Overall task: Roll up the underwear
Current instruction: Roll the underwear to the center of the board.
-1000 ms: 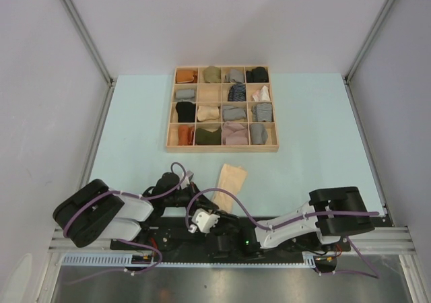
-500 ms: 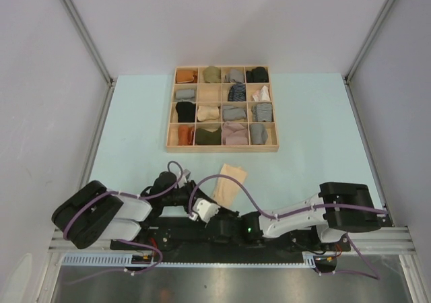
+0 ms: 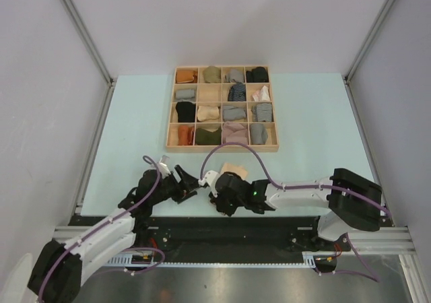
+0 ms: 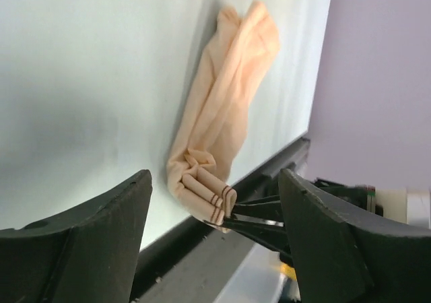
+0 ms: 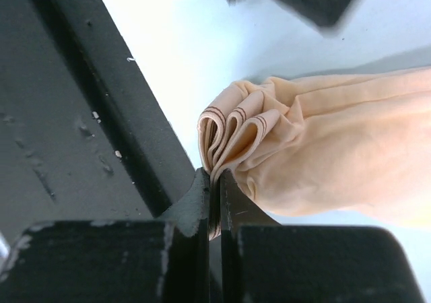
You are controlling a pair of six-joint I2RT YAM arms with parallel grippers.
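- Underwear, one pale peach piece: where does it lie, and what stands at its left?
- On the worktop, running lengthwise toward the near edge. At left is the left tool, its fingers spread wide and holding nothing. It is poised off to the left of the cloth without touching it.
- Centre of the figure?
- The near end of the underwear, gathered into a few tight pleats edged with thin dark lines. The far part lies flat and loosely creased. Beyond it, well apart, is a wooden tray with small cloth bundles in its compartments.
- And at right?
- The right tool, fingers pressed together on the pleated end. The cloth is nipped between them just beside the dark rail at the worktop's edge.
- What has changed within the last second?
- One second ago the left arm and right arm were already stretched in toward the near end of the cloth. The cloth lay with its near end at the tools, partly hidden from above. Now the left tool has opened and moved away from the cloth, while the right one stays at it. The right arm covers most of the cloth in the top view, and the near end is bunched in its grip.
- Meaning for the task?
- By judgement, the roll is only at its start: the leading end is seized but not yet wound. The held end probably has to be turned over toward the far end while the left tool steadies it. The hold sits at the very hem, so the pleats could slip free.
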